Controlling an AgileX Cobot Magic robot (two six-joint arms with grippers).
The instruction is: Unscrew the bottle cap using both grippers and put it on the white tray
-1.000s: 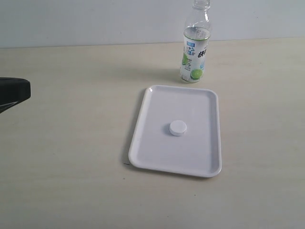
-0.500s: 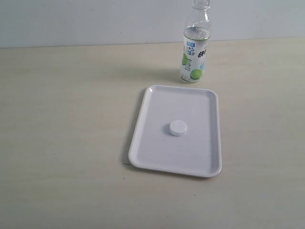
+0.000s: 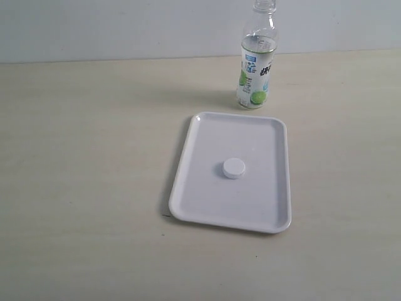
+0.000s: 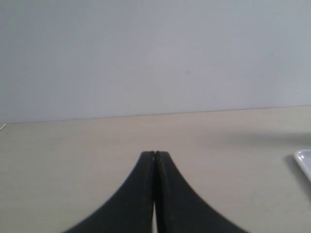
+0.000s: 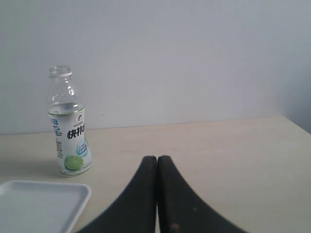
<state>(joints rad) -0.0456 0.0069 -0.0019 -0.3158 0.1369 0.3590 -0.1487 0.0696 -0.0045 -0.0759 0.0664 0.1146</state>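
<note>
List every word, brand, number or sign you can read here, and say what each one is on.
On the bottle, the label: large dark Chinese characters, too blurred to quote with certainty.
Same label, small blue patch above them: print too small to read.
On the bottle cap, the white tray and the table: no text or signs.

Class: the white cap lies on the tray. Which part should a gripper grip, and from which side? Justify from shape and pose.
Pinch the bottle cap by its round side wall, probably from straight above: it lies flat and low on the white tray.
</note>
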